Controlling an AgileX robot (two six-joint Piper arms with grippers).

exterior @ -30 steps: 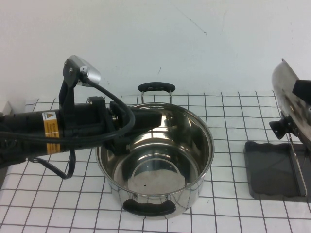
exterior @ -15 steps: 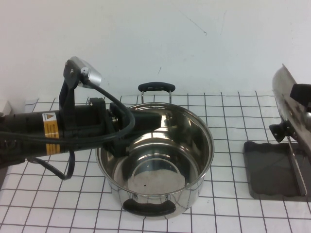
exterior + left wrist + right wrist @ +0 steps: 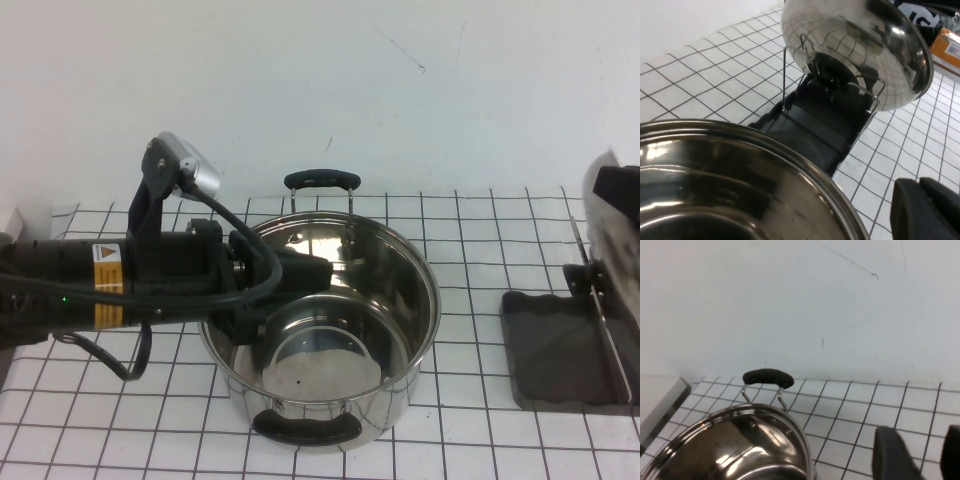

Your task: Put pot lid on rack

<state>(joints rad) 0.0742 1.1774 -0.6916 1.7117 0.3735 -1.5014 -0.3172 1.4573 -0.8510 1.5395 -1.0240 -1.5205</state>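
The pot lid (image 3: 860, 45) stands upright on the rack (image 3: 810, 125), leaning on its wire frame, its black knob (image 3: 832, 75) towards the pot. In the high view the lid (image 3: 592, 205) and rack (image 3: 555, 350) are at the far right edge. My right gripper (image 3: 620, 190) is beside the lid's top; in the right wrist view it (image 3: 917, 435) is open and empty. My left gripper (image 3: 320, 268) reaches over the steel pot (image 3: 320, 330). In the left wrist view it (image 3: 925, 210) is shut and empty.
The deep steel pot with two black handles (image 3: 767, 377) fills the table's middle, with my left arm (image 3: 150, 270) lying across its left rim. A white wall (image 3: 350, 90) stands behind. An orange box (image 3: 950, 42) lies beyond the rack.
The lid has shifted right and down onto the rack. My left arm has moved a little down over the pot.
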